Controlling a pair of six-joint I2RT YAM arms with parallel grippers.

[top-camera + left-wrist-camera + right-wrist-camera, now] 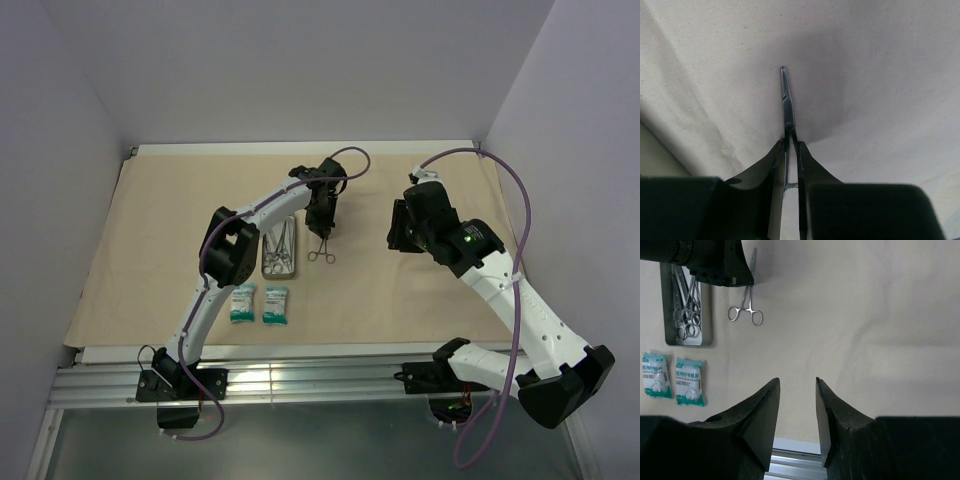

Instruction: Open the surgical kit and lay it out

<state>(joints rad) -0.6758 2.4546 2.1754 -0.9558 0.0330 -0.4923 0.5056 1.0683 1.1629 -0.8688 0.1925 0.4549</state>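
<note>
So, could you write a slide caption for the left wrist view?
Left gripper closed on silver forceps, whose slim tips point out over the tan drape.

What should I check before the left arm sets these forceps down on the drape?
1. Grip: left gripper is closed on the shaft of the forceps, tips pointing forward. ok.
2. Forceps clear of the drape or touching it: cannot tell.
3. Landing spot: bare drape to the right of the tray, under the forceps. ok.
4. Right gripper: open, empty, well apart from the left arm. ok.
5. Two packets: laid side by side on the near side of the tray, out of the way. ok.
6. Tray emptied: not ok, other instruments lie in it.
</note>
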